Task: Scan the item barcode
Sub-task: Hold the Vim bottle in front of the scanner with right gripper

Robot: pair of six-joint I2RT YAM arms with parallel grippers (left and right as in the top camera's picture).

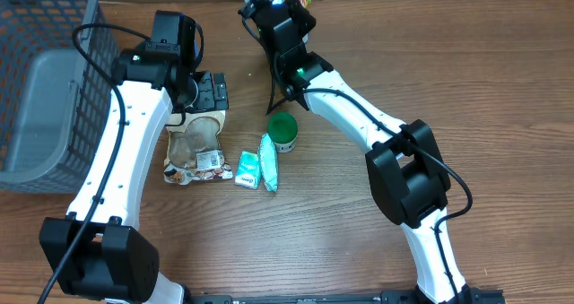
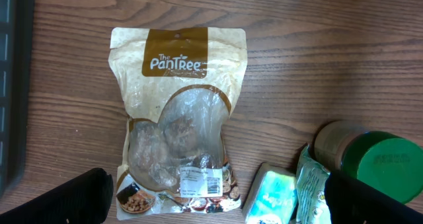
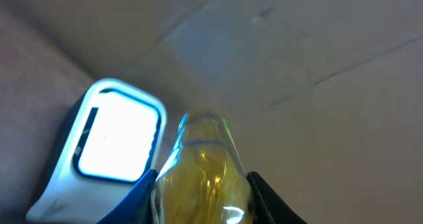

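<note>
My overhead camera looks straight down on the brown wooden bench. The left wrist view also faces down, nearer in — both show me the brown-and-clear plastic snack pouch. The right wrist view sits tight against a clear yellowish bottle — very close.

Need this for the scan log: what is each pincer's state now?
Left pincer: open, holding nothing.
Right pincer: closed on the clear yellow plastic bottle.
</note>
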